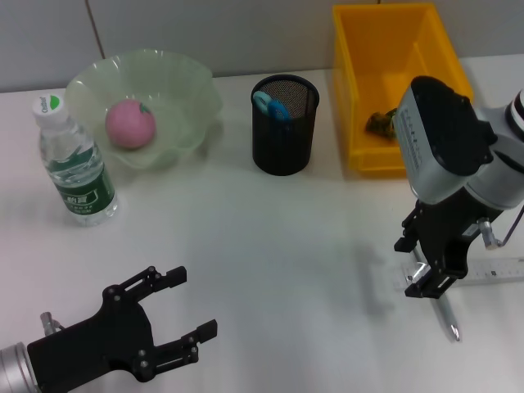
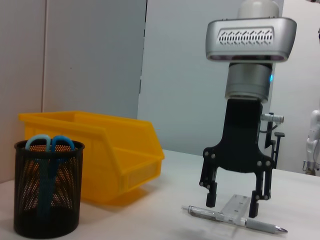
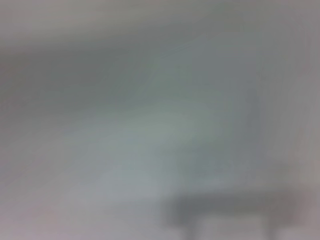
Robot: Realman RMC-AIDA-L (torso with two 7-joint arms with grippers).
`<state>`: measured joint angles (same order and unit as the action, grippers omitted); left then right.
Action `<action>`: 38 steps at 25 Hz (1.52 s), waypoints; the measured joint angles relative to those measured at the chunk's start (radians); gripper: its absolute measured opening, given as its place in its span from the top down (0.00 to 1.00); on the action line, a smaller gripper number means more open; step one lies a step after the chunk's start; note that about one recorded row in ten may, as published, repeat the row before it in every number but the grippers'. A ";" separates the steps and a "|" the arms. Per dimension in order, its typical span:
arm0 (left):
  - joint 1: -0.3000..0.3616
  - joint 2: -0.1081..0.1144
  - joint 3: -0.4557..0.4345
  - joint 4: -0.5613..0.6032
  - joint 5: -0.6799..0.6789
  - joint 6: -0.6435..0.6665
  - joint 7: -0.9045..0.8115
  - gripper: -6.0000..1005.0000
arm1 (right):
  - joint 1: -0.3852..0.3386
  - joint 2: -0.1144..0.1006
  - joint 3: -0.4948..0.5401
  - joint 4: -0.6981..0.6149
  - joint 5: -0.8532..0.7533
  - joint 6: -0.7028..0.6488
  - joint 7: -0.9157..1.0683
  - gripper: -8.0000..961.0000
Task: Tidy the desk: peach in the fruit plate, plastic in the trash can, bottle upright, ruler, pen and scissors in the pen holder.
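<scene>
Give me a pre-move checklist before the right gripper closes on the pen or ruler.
1. Right gripper open, straddling the clear ruler: ok.
2. Clear plastic ruler lies over the pen, so the grasp may catch both: not ok.
3. Black mesh pen holder upright, blue-handled scissors inside: ok.
4. Left gripper open, low, well clear: ok.
5. Right wrist view of the contact: cannot tell.
</scene>
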<state>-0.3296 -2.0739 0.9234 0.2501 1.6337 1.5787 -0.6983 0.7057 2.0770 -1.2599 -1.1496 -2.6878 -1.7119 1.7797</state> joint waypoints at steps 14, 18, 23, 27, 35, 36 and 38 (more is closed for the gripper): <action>0.000 0.000 0.000 0.000 -0.002 0.003 -0.005 0.17 | -0.016 0.000 -0.065 0.052 -0.014 0.087 -0.011 0.30; 0.000 0.000 0.000 0.000 -0.002 0.003 -0.006 0.17 | -0.016 0.000 -0.067 0.054 -0.014 0.088 -0.011 0.30; 0.000 0.000 0.000 0.000 -0.003 0.004 -0.008 0.17 | -0.013 0.000 -0.067 0.058 -0.014 0.089 -0.011 0.30; 0.000 0.001 0.000 0.000 -0.003 0.004 -0.009 0.17 | -0.011 0.000 -0.071 0.059 -0.014 0.090 -0.011 0.30; 0.000 0.002 0.000 0.002 -0.005 0.011 -0.010 0.17 | -0.007 0.000 -0.077 0.059 -0.019 0.092 -0.011 0.33; 0.000 0.002 0.000 0.002 -0.005 0.012 -0.010 0.17 | -0.007 0.000 -0.078 0.059 -0.021 0.092 -0.011 0.33; 0.001 0.003 0.000 0.003 -0.006 0.014 -0.010 0.17 | -0.006 0.000 -0.079 0.059 -0.026 0.093 -0.011 0.33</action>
<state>-0.3287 -2.0706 0.9234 0.2529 1.6273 1.5932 -0.7087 0.6993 2.0769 -1.3392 -1.0907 -2.7137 -1.6193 1.7686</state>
